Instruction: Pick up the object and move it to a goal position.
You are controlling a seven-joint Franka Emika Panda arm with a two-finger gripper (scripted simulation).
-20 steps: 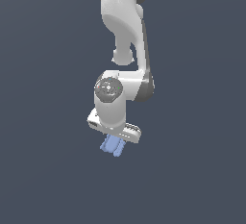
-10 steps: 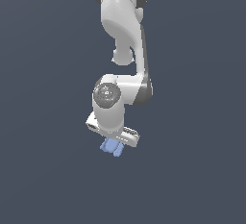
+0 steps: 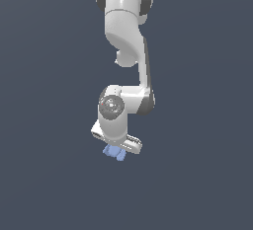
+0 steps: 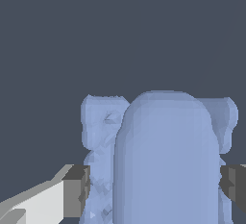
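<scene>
The object (image 3: pixel 114 152) is a small light-blue lumpy item that sticks out just below the white hand of the arm in the exterior view. The gripper (image 3: pixel 116 151) points down and is shut on it; the fingers are mostly hidden behind the hand. In the wrist view the object (image 4: pixel 163 155) fills the space between the two dark finger pads (image 4: pixel 77 189), which press on its sides, and the gripper (image 4: pixel 156 189) holds it. The rounded bumps of the object show at its far corners.
Only a plain dark grey-blue background shows around the arm (image 3: pixel 123 36) in both views. No table edge, container or other object is visible.
The arm has shifted very slightly to the exterior view's left and a little down. The grip is new.
</scene>
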